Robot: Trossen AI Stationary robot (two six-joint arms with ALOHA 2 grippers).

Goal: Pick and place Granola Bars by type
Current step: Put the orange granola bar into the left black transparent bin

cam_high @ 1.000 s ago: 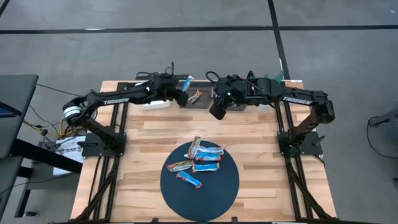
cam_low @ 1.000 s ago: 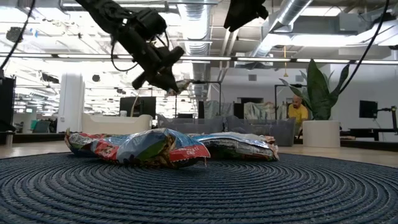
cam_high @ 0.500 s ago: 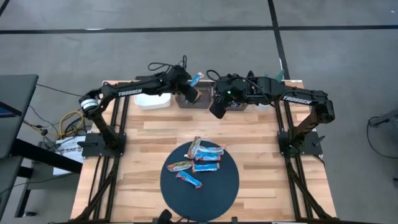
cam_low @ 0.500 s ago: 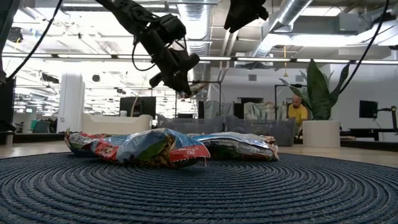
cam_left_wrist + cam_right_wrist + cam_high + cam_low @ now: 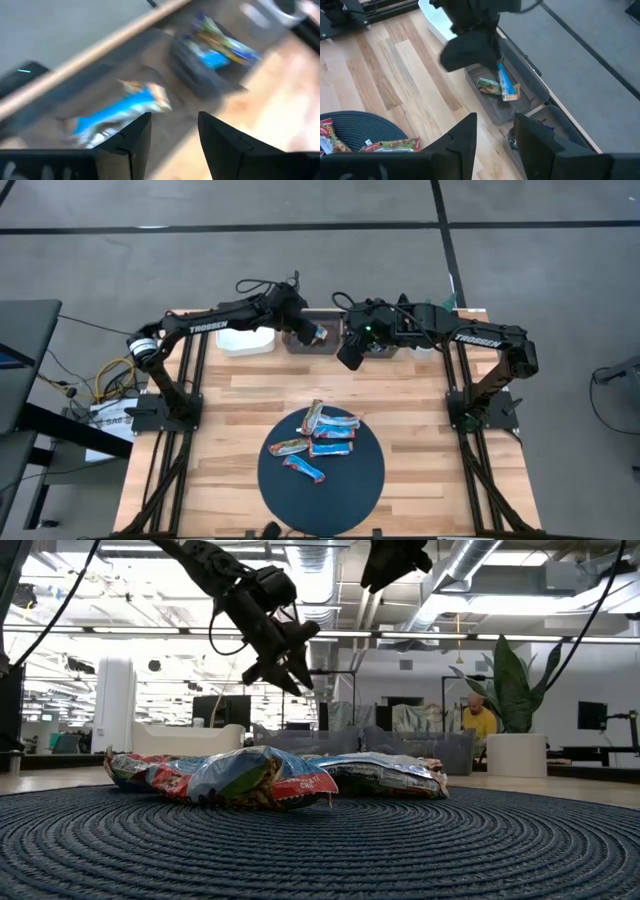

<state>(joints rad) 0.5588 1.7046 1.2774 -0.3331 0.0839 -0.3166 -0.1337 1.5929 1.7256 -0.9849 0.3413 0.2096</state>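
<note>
Six granola bars (image 5: 322,442) are seen lying together on the round dark mat (image 5: 365,480) at the near middle of the wooden table (image 5: 240,400) (blue, red-orange and tan wrappers are mixed, several touching or overlapping). The left gripper (image 5: 308,332) is held above the dark tray (image 5: 312,347) at the table's far edge, with its fingers (image 5: 131,136) parted and nothing between them. A blue bar (image 5: 505,85) is shown in that tray, tilted on end against a green-tan bar (image 5: 490,86) lying beside it. In the left wrist view the blue bar (image 5: 117,112) appears just beyond the fingertips, blurred, and a second dark tray (image 5: 210,75) holding blue-wrapped bars is seen next to it. A white tray (image 5: 246,342) stands to the left of the dark one. The right gripper (image 5: 351,357) is held just beside the trays, over bare wood, its fingers (image 5: 465,137) set apart and empty. Against the room's ceiling in the low view, the left gripper (image 5: 290,665) is seen raised well above the bars.
</note>
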